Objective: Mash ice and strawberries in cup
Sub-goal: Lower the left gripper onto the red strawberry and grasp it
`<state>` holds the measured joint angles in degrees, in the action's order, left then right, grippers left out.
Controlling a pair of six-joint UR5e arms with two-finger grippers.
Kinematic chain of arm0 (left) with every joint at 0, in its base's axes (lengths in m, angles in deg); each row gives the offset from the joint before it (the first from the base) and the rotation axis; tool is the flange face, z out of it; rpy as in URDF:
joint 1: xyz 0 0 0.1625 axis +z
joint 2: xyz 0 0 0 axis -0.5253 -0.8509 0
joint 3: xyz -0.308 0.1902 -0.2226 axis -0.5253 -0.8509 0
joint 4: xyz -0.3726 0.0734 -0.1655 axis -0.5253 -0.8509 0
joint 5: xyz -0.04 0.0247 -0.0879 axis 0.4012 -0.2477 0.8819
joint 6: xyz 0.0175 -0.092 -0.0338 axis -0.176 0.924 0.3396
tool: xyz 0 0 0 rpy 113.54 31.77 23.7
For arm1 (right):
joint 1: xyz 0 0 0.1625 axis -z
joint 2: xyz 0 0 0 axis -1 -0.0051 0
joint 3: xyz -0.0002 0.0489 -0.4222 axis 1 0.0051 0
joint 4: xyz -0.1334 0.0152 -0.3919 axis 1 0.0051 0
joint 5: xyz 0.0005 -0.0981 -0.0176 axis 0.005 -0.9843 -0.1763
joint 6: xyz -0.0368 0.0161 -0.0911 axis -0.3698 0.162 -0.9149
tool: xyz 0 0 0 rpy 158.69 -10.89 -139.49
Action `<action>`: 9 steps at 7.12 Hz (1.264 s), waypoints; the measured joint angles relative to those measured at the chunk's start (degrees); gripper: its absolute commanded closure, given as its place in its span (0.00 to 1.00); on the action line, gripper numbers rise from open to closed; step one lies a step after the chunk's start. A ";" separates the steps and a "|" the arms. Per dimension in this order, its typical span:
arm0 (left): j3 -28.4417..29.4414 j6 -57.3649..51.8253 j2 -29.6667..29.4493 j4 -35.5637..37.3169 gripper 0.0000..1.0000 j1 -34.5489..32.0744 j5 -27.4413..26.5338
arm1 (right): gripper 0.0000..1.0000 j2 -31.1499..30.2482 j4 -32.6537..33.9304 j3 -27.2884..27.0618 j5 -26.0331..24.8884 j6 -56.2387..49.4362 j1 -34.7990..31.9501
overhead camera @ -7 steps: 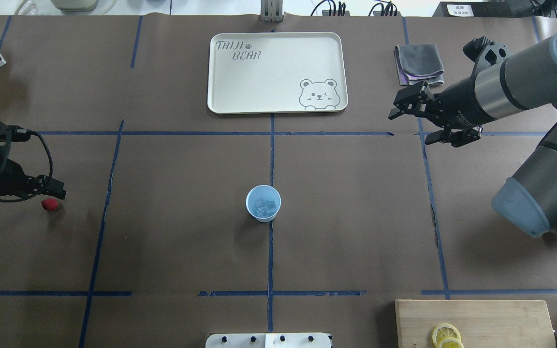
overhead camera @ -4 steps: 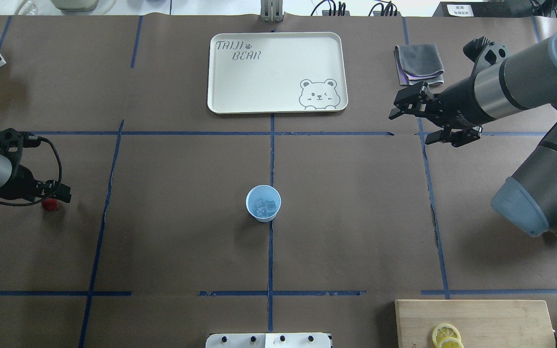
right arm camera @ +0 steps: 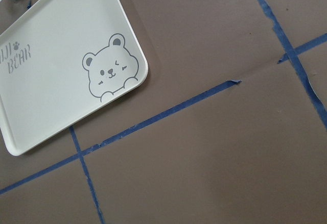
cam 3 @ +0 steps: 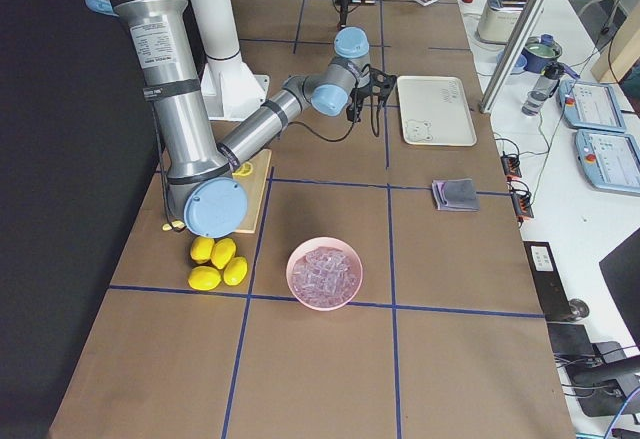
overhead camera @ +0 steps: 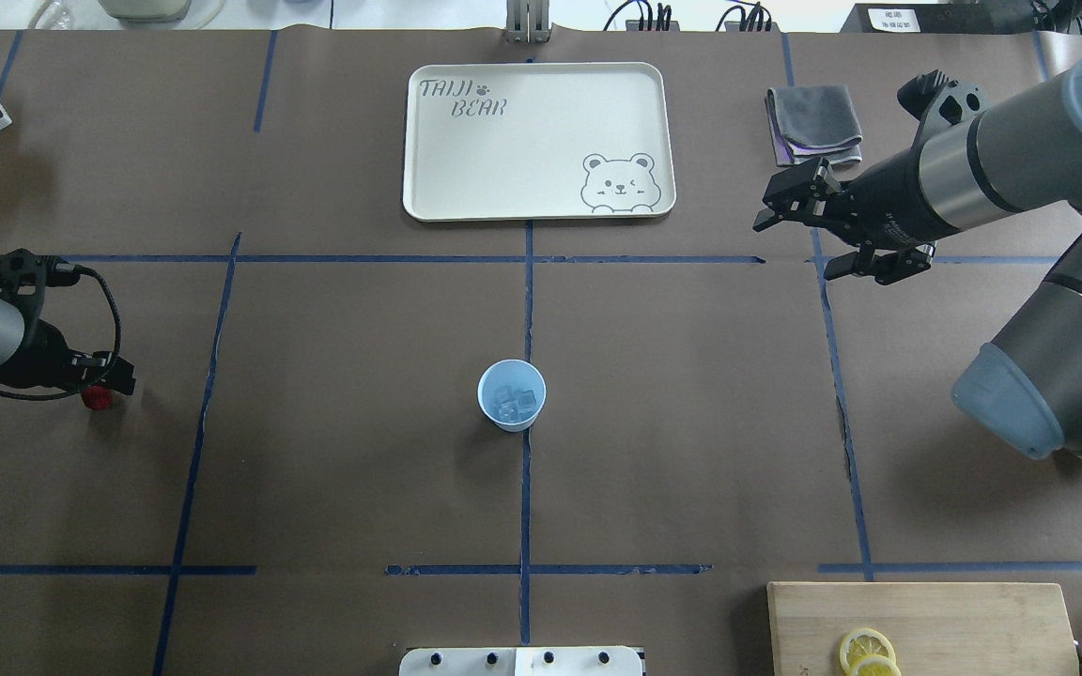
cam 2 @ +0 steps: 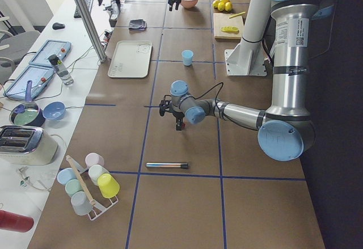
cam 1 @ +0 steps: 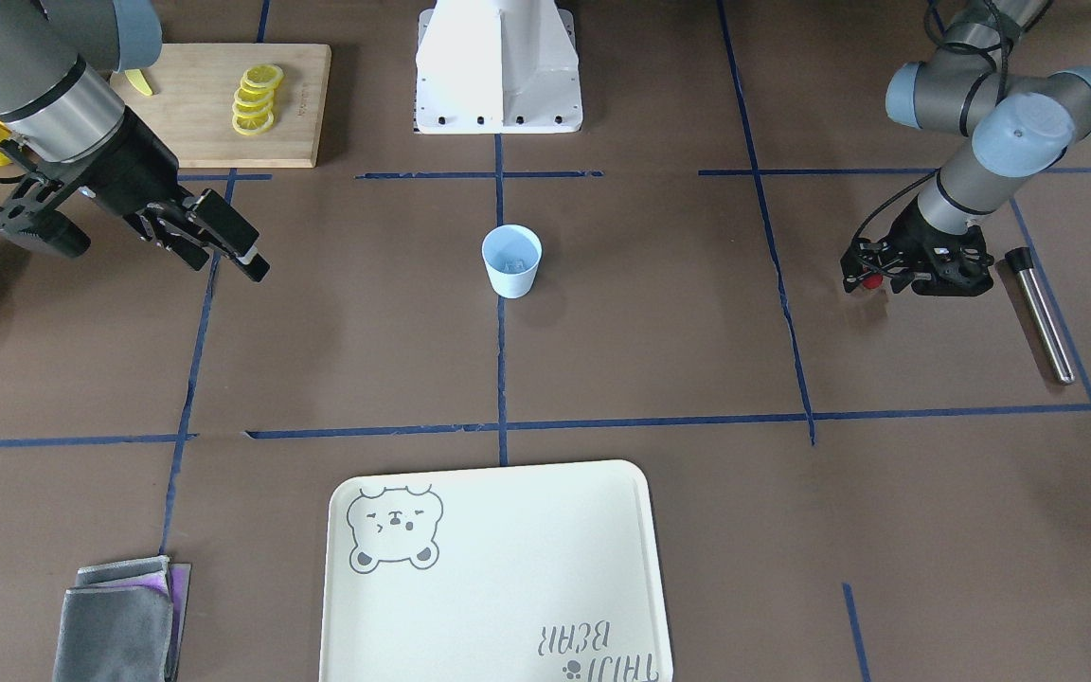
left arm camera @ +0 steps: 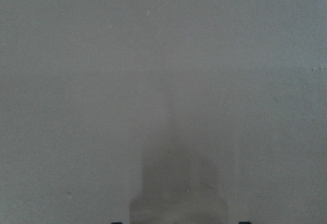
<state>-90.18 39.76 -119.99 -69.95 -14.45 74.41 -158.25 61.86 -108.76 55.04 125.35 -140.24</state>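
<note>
The pale-blue cup stands upright at the table's middle, also in the front view. Ice lies inside it as a few translucent lumps. The strawberry is a small dark-red piece on the table at the far left, half hidden under my left gripper. In the front view the strawberry sits right at that gripper, which is low at the table and open. My right gripper is open and empty, above the table at the right.
A white bear tray lies at the back centre, with a grey cloth to its right. A cutting board holds lemon slices at the front right. A metal rod lies near the left arm. A pink bowl holds ice.
My left gripper has moved down over the strawberry, which it now partly covers. The right arm and the cup have not moved.
</note>
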 measured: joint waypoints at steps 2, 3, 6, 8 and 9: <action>-0.16 0.01 0.30 0.06 0.92 0.00 0.11 | 0.00 0.12 0.04 0.06 -0.06 0.09 0.00; -0.28 0.01 0.45 0.07 1.00 0.00 0.18 | 0.00 0.17 0.04 0.07 -0.07 0.15 0.03; -3.89 3.45 0.29 0.38 1.00 0.03 0.58 | 0.00 0.29 0.05 0.04 -0.08 0.28 0.04; -9.12 12.08 -4.69 0.82 1.00 0.18 3.63 | 0.00 0.22 0.07 0.03 0.11 0.11 -0.60; -9.55 17.77 -10.37 0.92 1.00 0.74 4.89 | 0.00 0.09 0.08 0.06 0.26 -0.01 -1.08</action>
<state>-99.74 57.54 -130.36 -69.03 -13.71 79.30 -158.15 61.94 -108.70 55.30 125.35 -141.32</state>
